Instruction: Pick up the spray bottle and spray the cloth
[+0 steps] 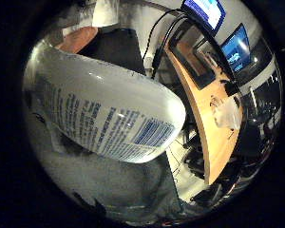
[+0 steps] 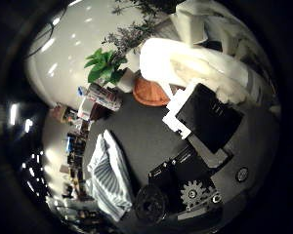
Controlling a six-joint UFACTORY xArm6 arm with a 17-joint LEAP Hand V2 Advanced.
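The white spray bottle (image 1: 104, 104), with a printed label, fills much of the right little finger side palm view and lies close against the palm. Its white upper part (image 2: 186, 58) shows in the right thumb side palm view. My hand (image 2: 200, 122) shows there as black and white finger parts curled against the bottle, with a geared part below. The hand is shut on the bottle and holds it above the dark floor (image 2: 151, 132). A striped cloth (image 2: 112, 175) lies on that floor below the hand, away from the bottle.
A green plant in a white pot (image 2: 146, 90) stands at the floor's far side, with small packets (image 2: 100, 97) beside it. A wooden desk (image 1: 214, 104) with lit monitors (image 1: 236, 47) stands nearby.
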